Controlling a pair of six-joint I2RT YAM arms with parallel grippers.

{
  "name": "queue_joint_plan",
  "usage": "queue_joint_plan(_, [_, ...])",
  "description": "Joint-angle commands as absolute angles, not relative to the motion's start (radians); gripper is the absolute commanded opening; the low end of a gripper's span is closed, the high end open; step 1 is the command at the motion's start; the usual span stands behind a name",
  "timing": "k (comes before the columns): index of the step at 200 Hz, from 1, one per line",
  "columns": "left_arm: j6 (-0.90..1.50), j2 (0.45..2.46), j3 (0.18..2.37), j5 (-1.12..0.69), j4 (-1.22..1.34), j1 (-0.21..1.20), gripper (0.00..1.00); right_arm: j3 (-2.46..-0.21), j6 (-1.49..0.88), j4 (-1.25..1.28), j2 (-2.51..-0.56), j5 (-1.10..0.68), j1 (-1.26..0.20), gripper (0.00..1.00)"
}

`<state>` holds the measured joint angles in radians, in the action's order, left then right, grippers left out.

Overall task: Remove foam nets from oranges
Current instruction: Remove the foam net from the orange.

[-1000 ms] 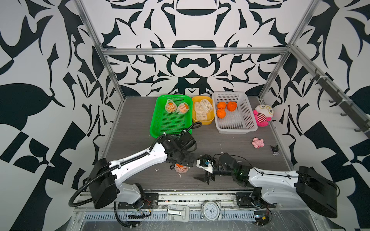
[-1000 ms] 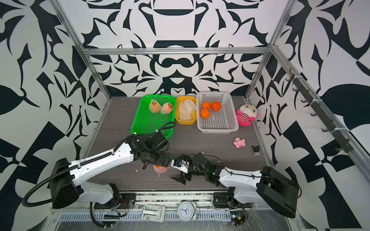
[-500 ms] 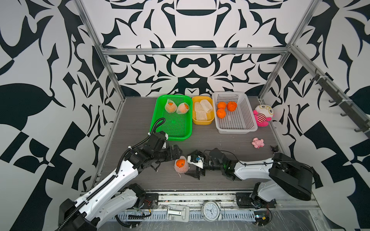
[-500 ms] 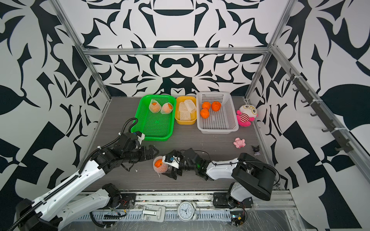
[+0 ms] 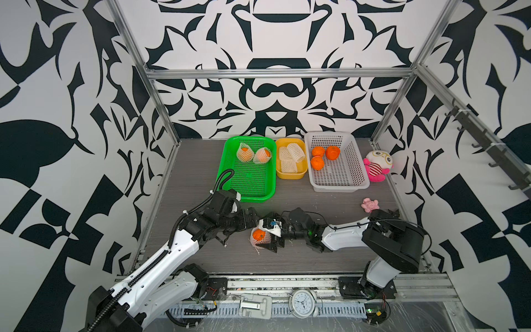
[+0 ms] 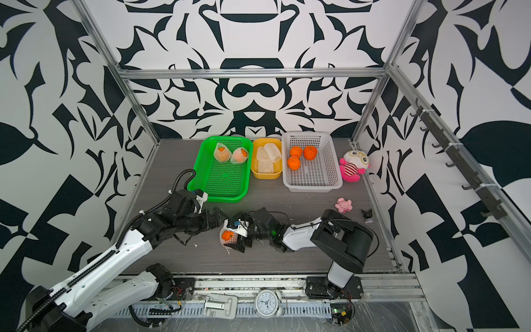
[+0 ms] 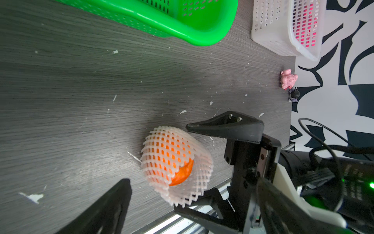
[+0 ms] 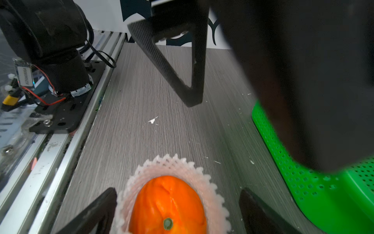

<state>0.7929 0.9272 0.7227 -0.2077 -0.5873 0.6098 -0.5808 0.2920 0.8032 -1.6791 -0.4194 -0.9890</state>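
Note:
One orange (image 5: 259, 234) (image 8: 168, 204) in a white foam net (image 7: 172, 154) (image 8: 174, 164) lies on the table near the front edge. My right gripper (image 5: 266, 234) (image 8: 178, 212) is open and straddles it: one finger (image 7: 224, 125) stands clear, the other (image 7: 202, 214) touches the net's rim. Just left of the orange my left gripper (image 5: 252, 220) (image 7: 192, 212) is open and empty, pointing at it. Two more netted oranges (image 5: 244, 152) (image 5: 262, 155) sit in the green basket (image 5: 247, 184). Three bare oranges (image 5: 318, 151) lie in the white basket (image 5: 339, 178). Empty nets (image 5: 296, 151) fill the yellow tub (image 5: 290, 174).
A plush doll (image 5: 376, 165) leans by the white basket. A small pink toy (image 5: 370, 204) and a tiny black figure (image 6: 367, 214) lie near the right wall. The green basket's corner (image 8: 303, 182) is close beside my right gripper. A clock (image 5: 304, 300) rests on the front rail.
My left gripper has drawn back left off the netted orange and now hangs above the table beside it. My right gripper has slid left until its fingers stand either side of the orange.

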Motion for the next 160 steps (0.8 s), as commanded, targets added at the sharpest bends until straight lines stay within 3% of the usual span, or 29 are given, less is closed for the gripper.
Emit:
queue_joint_plan(1, [0.799, 0.931, 0.714, -0.228, -0.579, 0.606, 0.99, -0.623, 0.299, 0.851, -1.696, -0.458, -0.992, 0.93])
queue_joint_plan(90, [0.808, 0.931, 0.694, -0.234, -0.554, 0.595, 0.99, -0.627, 0.298, 0.838, -1.714, -0.485, -0.98, 0.84])
queue_joint_plan(160, [0.805, 0.942, 0.674, -0.253, -0.537, 0.58, 0.99, -0.627, 0.289, 0.804, -1.697, -0.494, -0.981, 0.71])
